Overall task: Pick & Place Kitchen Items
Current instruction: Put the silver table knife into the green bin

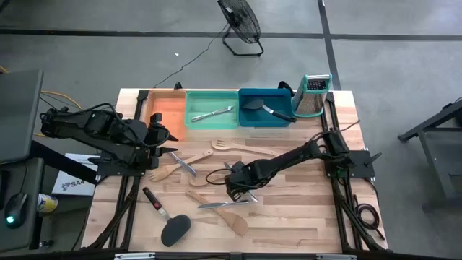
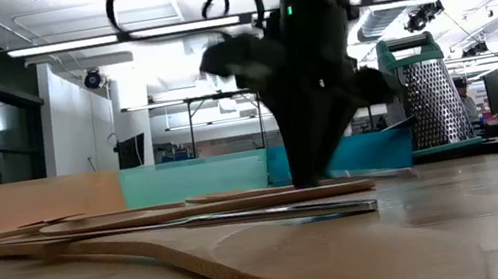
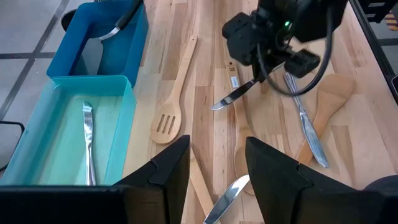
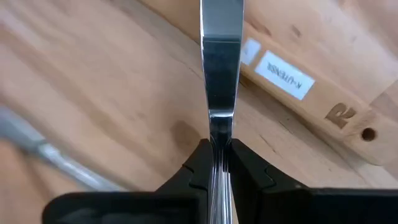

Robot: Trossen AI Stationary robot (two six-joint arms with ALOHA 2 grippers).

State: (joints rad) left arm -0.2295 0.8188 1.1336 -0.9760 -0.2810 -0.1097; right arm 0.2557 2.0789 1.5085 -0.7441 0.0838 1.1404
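Table (image 1: 303,224): wooden slat top, both arms over it. Three trays sat in a row along the far edge: orange tray (image 1: 167,110), green tray (image 1: 212,108) with a silver utensil (image 1: 214,113) inside, blue tray (image 1: 266,107) with a black turner (image 1: 261,107) inside. Steel box grater (image 1: 312,94) with teal top stood just beside the blue tray, at the table's far right.

Right arm reached in toward mid-table. Right gripper (image 1: 241,189) had its fingers pressed together on a silver knife (image 4: 220,59), pinched by the handle; blade pointed forward past the fingertips. Left wrist view showed the knife (image 3: 231,97) raised off the boards. Under it lay a wooden handle with a white label (image 4: 285,73).

Left arm waited near the table's left edge. Left gripper (image 1: 167,144) was spread, nothing between the fingers.

Rest of the kitchen items were loose on the table:
- black spatula (image 1: 170,225), near left front
- wooden spatula (image 1: 232,218) near the front middle, with a silver knife (image 1: 215,205) just beside it
- slotted wooden spoon (image 1: 234,146) near the green tray
- wooden spoon (image 1: 170,170) and a silver knife (image 1: 185,164) beside the left gripper
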